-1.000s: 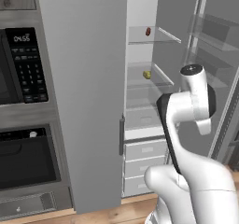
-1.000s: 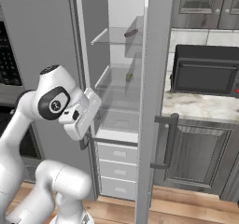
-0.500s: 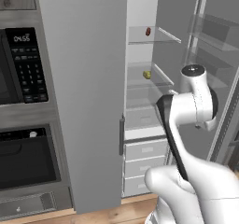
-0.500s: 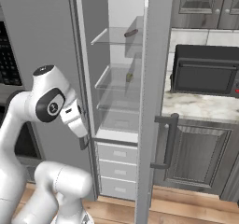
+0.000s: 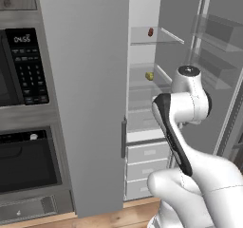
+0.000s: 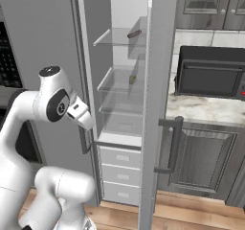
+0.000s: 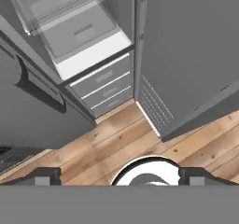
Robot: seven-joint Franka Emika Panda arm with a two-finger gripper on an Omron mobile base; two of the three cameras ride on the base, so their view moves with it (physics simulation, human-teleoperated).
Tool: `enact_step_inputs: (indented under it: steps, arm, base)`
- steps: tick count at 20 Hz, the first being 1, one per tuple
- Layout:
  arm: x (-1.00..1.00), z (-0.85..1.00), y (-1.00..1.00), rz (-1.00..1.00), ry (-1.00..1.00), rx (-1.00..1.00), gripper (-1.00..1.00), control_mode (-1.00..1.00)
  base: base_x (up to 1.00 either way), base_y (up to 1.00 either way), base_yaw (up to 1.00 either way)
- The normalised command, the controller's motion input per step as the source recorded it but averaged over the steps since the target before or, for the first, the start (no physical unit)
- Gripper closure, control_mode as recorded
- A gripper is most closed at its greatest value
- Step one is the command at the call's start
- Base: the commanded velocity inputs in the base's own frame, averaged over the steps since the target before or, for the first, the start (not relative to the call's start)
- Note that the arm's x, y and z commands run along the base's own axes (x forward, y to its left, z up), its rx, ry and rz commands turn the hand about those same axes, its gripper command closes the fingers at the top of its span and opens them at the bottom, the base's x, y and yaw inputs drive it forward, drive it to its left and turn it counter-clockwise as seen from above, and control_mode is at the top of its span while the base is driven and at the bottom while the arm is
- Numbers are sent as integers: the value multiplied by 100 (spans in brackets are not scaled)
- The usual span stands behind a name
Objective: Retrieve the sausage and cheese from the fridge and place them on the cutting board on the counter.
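Gripper (image 7: 119,177) nearest: fingers spread wide, nothing between them, pointing down at wood floor (image 7: 116,139) in front of fridge (image 6: 122,128). Fridge door open; white drawers (image 5: 149,167) low, glass shelves above. Cheese (image 5: 149,75) on middle shelf, sausage (image 5: 150,32) one shelf up, farther back. Neither picked yet. Tabletop (image 6: 201,111) w/ black appliance (image 6: 210,73) to the right of fridge; cutting board can't be made out. Cheese prob. light, firm, a bit slick: pinch across flat wedge faces. Sausage prob. light, slightly soft, may roll: grip mid-length, across its width.
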Motion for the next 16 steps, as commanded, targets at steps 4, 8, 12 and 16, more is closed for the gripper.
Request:
enact_step_inputs:
  steps: [4,8,12,16]
  arm:
    - [11,-30,2,30,0,0,-100,-100]
    - [-16,-2,7,22,0,0,-100,-100]
    - [-26,0,6,11,-1,0,-100,-100]
    - [2,0,0,0,0,0,-100,-100]
  base:
    - [0,0,0]
    - [0,0,0]
    - [0,0,0]
    - [0,0,0]
